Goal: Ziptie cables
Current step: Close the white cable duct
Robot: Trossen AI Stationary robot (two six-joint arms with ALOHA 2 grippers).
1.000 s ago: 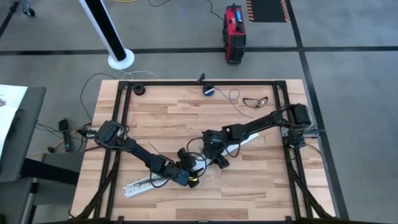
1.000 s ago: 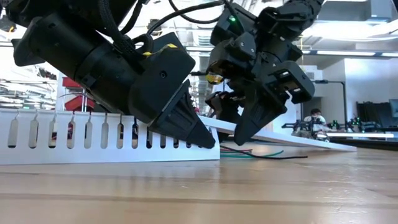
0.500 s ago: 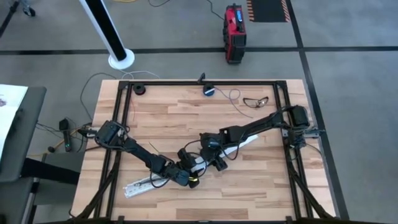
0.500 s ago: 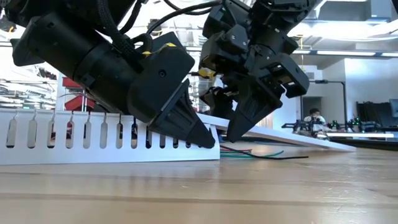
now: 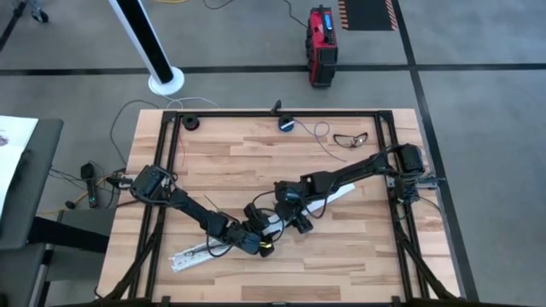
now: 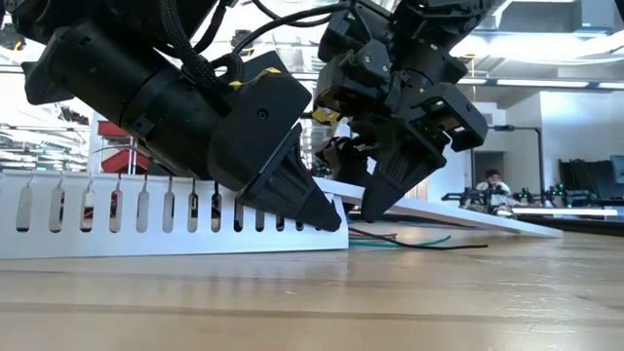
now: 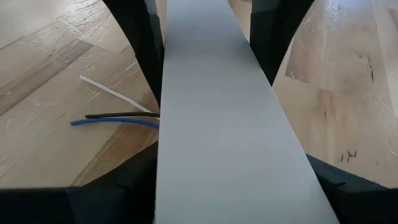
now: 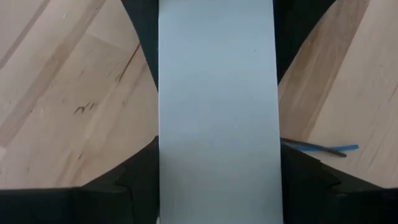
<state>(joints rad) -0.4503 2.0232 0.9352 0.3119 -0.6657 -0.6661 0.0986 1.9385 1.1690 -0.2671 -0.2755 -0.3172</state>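
A flat white strip (image 8: 216,112) runs lengthwise between the right gripper's (image 8: 216,37) two dark fingers (image 8: 144,31), which stand close against its two long edges. Under it lies the pale wooden table (image 8: 56,93). Thin cables (image 8: 320,148), one blue-tipped, stick out from beneath one edge of the strip.

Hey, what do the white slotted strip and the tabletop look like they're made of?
White slotted strip: probably plastic, with a smooth matte face and evenly cut slots. Tabletop: wood, seemingly butcher-block, with visible grain, joined pale and tan planks and a slight sheen.
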